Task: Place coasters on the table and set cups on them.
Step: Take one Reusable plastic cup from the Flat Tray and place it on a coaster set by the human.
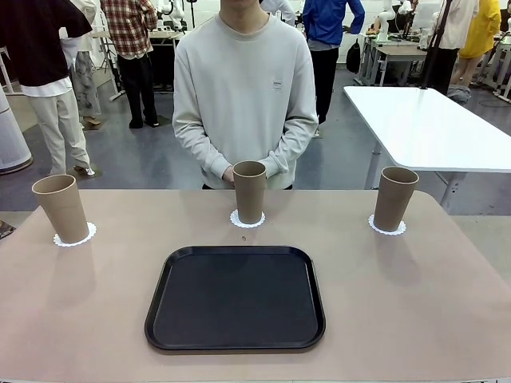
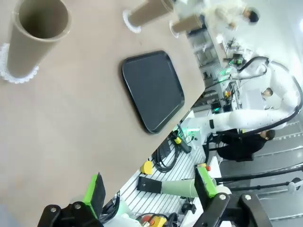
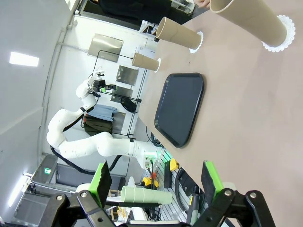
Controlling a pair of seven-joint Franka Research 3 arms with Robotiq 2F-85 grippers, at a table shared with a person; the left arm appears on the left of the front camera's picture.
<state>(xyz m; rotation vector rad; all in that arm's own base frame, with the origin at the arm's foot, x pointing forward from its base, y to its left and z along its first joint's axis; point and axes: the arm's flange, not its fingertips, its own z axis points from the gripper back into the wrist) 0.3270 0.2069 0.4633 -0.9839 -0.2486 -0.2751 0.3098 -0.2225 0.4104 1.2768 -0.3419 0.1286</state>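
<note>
Three cups stood upright along the far side of the counter (image 1: 80,303), each on its own coaster: the left cup (image 1: 61,207) on the left coaster (image 1: 75,237), the middle cup (image 1: 249,191) on the middle coaster (image 1: 247,220) just before the person's hands (image 1: 230,173), the right cup (image 1: 394,198) on the right coaster (image 1: 387,229). A black tray (image 1: 235,298) lay nearer me. My left pincer (image 2: 149,189) and right pincer (image 3: 156,182) hung spread wide, holding nothing, off the counter's edge.

Three cups (image 1: 249,191) stand in a row across the far desk (image 1: 415,303), each on a coaster (image 1: 74,237); the tray (image 1: 235,298) lies before the middle cup
</note>
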